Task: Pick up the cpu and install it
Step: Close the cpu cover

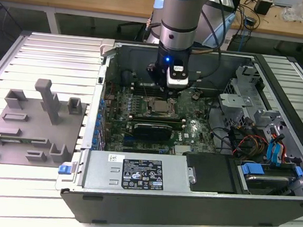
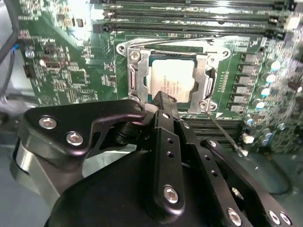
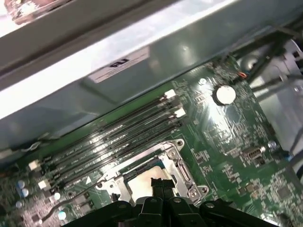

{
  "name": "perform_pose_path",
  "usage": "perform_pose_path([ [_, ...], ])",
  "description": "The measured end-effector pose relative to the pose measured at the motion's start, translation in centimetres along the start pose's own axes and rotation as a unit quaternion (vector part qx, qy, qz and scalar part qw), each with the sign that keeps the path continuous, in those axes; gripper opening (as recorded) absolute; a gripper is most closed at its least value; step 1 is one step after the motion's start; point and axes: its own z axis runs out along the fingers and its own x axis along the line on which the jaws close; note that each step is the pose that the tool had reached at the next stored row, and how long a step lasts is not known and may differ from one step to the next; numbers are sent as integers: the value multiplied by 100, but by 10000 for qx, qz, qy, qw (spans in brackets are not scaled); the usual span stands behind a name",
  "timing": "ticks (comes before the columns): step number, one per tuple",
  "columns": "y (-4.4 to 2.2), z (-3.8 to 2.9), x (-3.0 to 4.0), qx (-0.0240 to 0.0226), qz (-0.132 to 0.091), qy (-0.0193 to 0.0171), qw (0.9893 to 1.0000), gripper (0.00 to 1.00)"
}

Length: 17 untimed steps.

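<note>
Cpu (image 2: 171, 79) sat flat in the socket (image 2: 134, 75) on the green motherboard (image 2: 71, 71), inside the open computer case (image 1: 212, 209) on the bench (image 1: 51, 46). It had a pale silver top with a thin darker rim, and small dark print on its face, not read off. The socket's metal frame lay around it. Pincer (image 2: 163, 98) was closed, tips together, gripping nothing, just at the cpu's edge; contact couldn't be told.

Exterior view gave sticker labels (image 1: 143, 175) on the power supply (image 1: 96, 172), and a grey tray (image 1: 33, 129) with upright blocks at the exterior view's left, apart from the case.

First wrist view added memory slots (image 3: 118, 137), a round coin battery (image 3: 224, 94) and a white label (image 3: 118, 66) on the case wall.
</note>
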Motion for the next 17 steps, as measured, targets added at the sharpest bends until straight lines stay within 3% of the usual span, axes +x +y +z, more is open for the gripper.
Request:
perform_pose_path([
  [3, 0, 5, 0, -14, -487, 20, 9988, 11],
  [5, -1, 8, 0, -19, -683, 28, 9977, 11],
  [8, -1, 18, 0, -29, -1071, 43, 9942, 11],
  [10, -1, 23, 1, -36, -1390, 56, 9903, 11],
  [11, -1, 26, 1, -38, -1591, 62, 9872, 11],
  [12, -1, 28, 1, -36, -1726, 67, 9850, 11],
  [13, -1, 30, 1, -34, -1822, 71, 9832, 11],
  [14, -2, 31, 3, 12, -1972, 75, 9803, 11],
  [15, -4, 33, 6, 58, -2035, 80, 9790, 11],
  [17, -12, 39, 8, 83, -2158, 98, 9764, 11],
])
